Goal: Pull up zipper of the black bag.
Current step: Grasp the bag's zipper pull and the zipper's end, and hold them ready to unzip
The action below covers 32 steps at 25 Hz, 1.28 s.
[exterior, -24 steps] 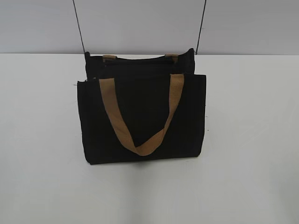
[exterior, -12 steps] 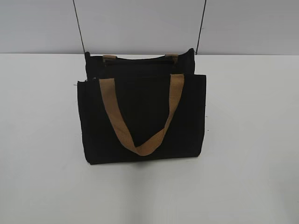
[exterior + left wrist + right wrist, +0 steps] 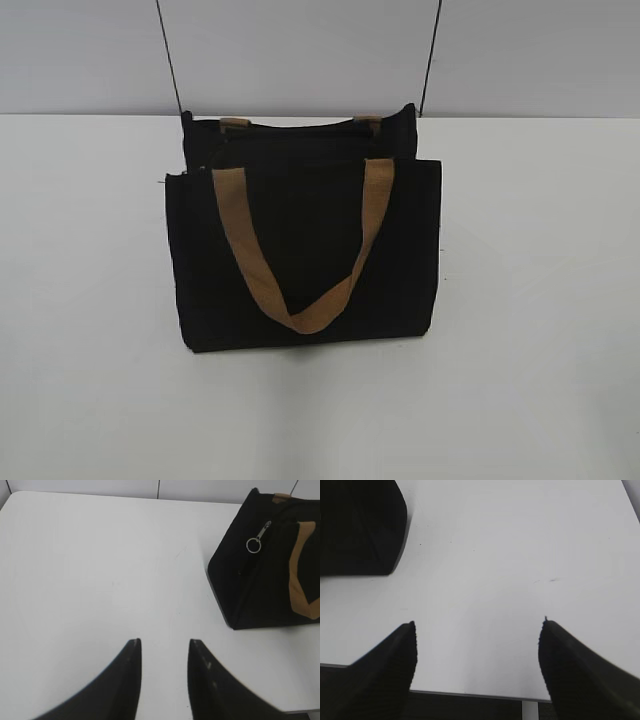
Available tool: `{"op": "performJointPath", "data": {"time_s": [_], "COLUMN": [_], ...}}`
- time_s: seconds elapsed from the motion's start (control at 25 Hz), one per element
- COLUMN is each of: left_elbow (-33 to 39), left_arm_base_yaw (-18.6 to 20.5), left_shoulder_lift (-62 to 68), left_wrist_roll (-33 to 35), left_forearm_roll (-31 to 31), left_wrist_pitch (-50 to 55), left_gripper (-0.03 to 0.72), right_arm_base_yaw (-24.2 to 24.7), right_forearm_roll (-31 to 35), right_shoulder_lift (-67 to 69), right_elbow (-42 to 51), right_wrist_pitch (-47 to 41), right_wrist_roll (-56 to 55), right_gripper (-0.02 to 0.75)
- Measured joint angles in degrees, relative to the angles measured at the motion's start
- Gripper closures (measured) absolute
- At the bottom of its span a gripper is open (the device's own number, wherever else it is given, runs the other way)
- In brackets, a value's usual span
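- No change across the last second in the exterior view — black bag (image 3: 305,250) upright at the centre of the white table (image 3: 90,300), tan strap (image 3: 300,250) hanging in the same V down its front panel. Task judged not yet begun.
- Neither arm visible in the exterior view; both apparently parked at the near edge of the table, well apart from the bag.
- Left gripper (image 3: 164,647) hovering above bare tabletop, fingers parted by a narrow gap, empty and touching nothing.
- Right gripper (image 3: 477,625) spread wide, likewise empty, only table between its fingers; a corner of the bag at about 10 o'clock in the right wrist view.
- Zipper (image 3: 270,527) running along the bag's top edge, seen in the left wrist view at roughly 1 o'clock from the left gripper — its silver pull tab (image 3: 260,536) hanging with a small ring against the end of the bag.
- Pull tab on the bag's left end, so probably a reach for the left arm, with the right free to steady the fabric.
- How far closed the zip stands: not clear from these views.
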<state>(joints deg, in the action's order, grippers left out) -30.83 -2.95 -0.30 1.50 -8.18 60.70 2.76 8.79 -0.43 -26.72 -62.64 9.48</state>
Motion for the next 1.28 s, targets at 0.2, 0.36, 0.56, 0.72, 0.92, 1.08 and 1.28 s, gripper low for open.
{"op": "performJointPath", "data": {"time_s": [0.2,0.36,0.56,0.72,0.92,1.08,1.28], "left_elbow": [-0.07,-0.36,-0.74,-0.86,1.37,6.74,13.50], "left_arm_base_yaw": [0.00,0.00,0.00,0.00,0.00,0.00,0.00], "left_shoulder_lift": [0.00,0.00,1.35,4.52,13.85,22.64,36.65], "left_wrist_roll": [0.00,0.00,0.00,0.07,2.64,5.57,5.16], "left_forearm_roll": [-0.43,-0.56,-3.28,-3.57,0.99,1.47,1.72], "left_wrist_pitch": [-0.39,-1.48,-5.34,-15.72,-35.30,-57.17,-77.85], "left_gripper": [0.416,0.222,0.064,0.109,0.138,0.159,0.235], "right_arm_base_yaw": [0.00,0.00,0.00,0.00,0.00,0.00,0.00], "right_forearm_roll": [0.00,0.00,0.00,0.00,0.00,0.00,0.00], "right_shoulder_lift": [0.00,0.00,0.00,0.00,0.00,0.00,0.00], "right_elbow": [0.00,0.00,0.00,0.00,0.00,0.00,0.00], "right_wrist_pitch": [0.00,0.00,0.00,0.00,0.00,0.00,0.00], "right_wrist_roll": [0.00,0.00,0.00,0.00,0.00,0.00,0.00], "right_gripper": [0.162,0.162,0.162,0.162,0.162,0.162,0.162]}}
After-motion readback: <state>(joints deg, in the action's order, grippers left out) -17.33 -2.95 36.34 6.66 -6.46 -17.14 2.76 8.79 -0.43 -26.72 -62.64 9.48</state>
